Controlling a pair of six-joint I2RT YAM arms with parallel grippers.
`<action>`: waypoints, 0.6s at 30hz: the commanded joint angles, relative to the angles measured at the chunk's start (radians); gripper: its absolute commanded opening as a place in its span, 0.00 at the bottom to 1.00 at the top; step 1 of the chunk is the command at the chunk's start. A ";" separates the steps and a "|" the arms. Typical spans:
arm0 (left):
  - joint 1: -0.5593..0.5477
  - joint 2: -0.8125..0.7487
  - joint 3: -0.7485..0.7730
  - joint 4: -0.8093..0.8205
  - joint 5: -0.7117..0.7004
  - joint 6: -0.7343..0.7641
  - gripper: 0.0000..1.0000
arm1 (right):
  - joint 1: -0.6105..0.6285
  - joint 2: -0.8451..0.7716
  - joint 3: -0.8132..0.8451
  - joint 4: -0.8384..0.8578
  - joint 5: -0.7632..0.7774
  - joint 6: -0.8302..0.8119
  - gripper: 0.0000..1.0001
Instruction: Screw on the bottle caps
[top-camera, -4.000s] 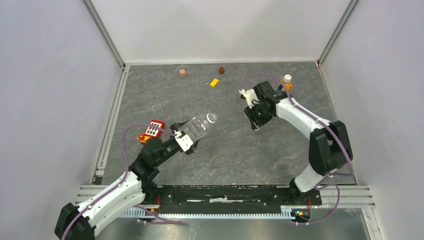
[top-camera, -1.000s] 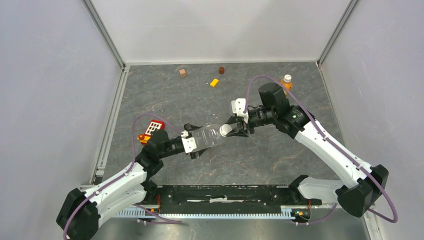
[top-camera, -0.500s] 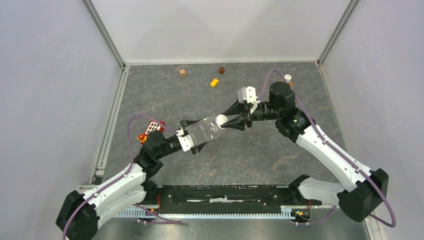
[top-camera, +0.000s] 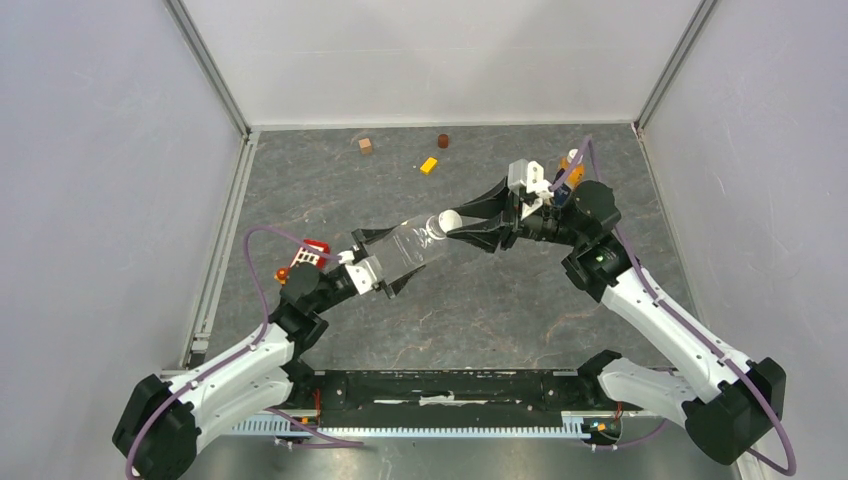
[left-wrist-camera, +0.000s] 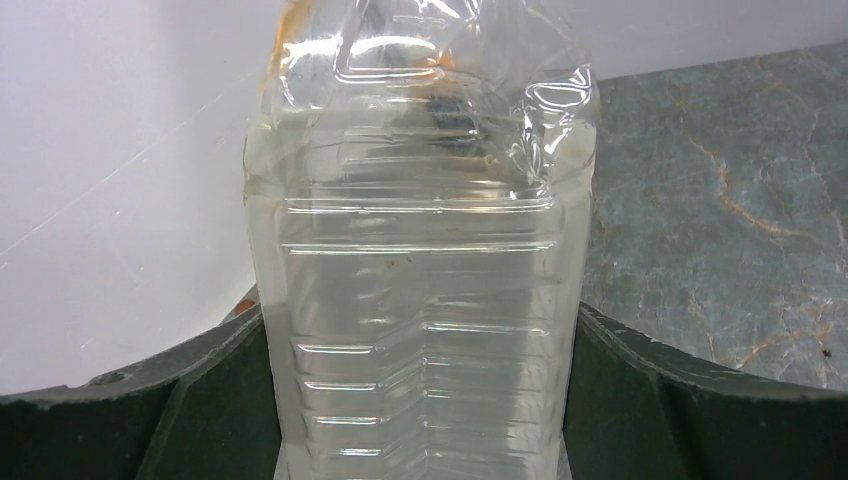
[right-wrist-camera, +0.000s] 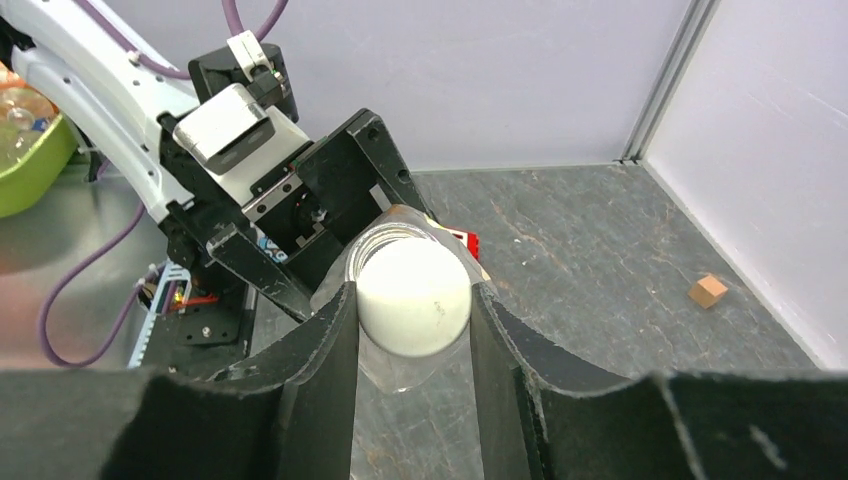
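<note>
Over table (top-camera: 500, 310): right gripper (top-camera: 462, 224) pinches cap (right-wrist-camera: 413, 295) against bottle (top-camera: 408, 246) mouth; left gripper (top-camera: 390, 261) clamps bottle.

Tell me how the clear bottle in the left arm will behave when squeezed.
Probably light: the clear bottle looks empty. Likely soft-walled: its shoulder shows creases, so the left fingers may dent it. It might slip round when the white cap is twisted.

Clear bottle (left-wrist-camera: 420, 280): neck and base cut off by my left wrist view.
Orange bottle (top-camera: 573, 172): partly hidden behind right arm (top-camera: 590, 205).
White cap (right-wrist-camera: 413, 295): covers the bottle's mouth; threads possibly engaged, I cannot tell.
</note>
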 joint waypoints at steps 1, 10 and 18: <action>-0.005 0.010 0.057 0.101 0.017 -0.049 0.33 | -0.004 -0.008 -0.002 0.100 0.032 0.079 0.00; -0.005 0.017 0.079 0.044 0.049 -0.034 0.33 | -0.003 0.016 0.046 0.034 -0.039 0.048 0.00; -0.004 0.024 0.099 0.013 0.058 -0.021 0.33 | -0.003 0.040 0.072 -0.008 -0.074 0.028 0.01</action>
